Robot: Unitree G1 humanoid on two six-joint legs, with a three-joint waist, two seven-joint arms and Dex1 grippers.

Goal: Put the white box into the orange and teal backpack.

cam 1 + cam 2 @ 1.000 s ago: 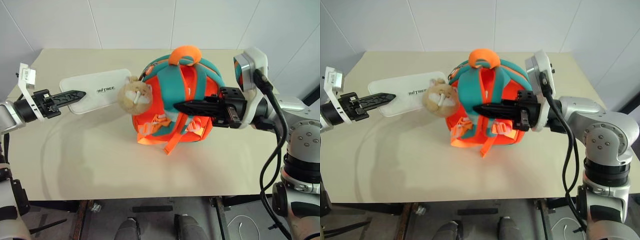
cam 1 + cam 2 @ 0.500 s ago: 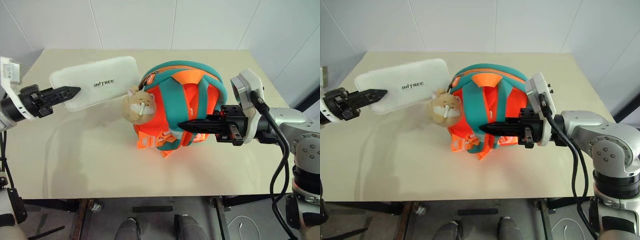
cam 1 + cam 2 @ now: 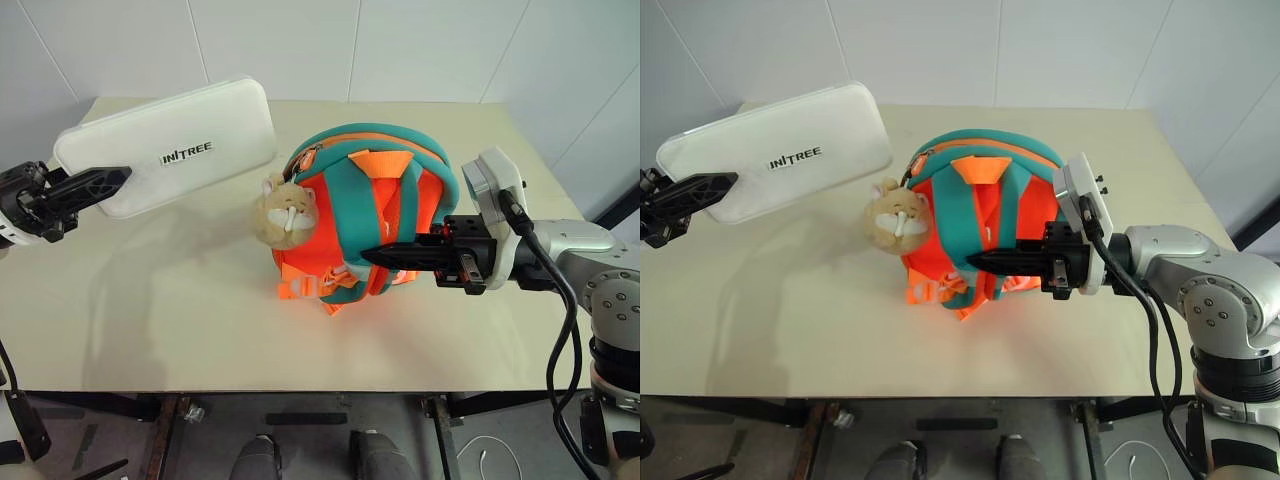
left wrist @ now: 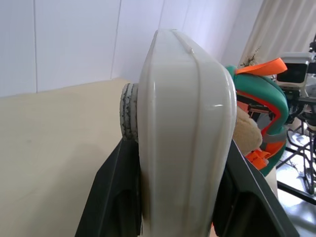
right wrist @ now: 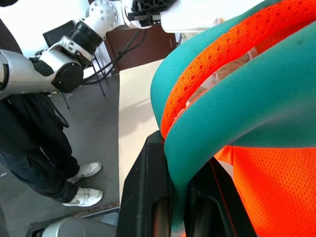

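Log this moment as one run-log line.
left tool: shut on white box, lifted off table | right tool: shut on backpack strap | box not yet inside

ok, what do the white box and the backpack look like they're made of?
White box: looks like hard moulded plastic, smooth with a soft sheen; rounded corners, a seam line along its edge, printed lettering. Orange and teal backpack: soft fabric, probably neoprene-like shell; straps show open mesh weave. Its plush hamster looks furry.

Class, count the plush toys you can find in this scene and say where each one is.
1. The tan plush hamster hangs on the orange and teal backpack, on the side facing the white box. Others may be hidden behind the backpack.
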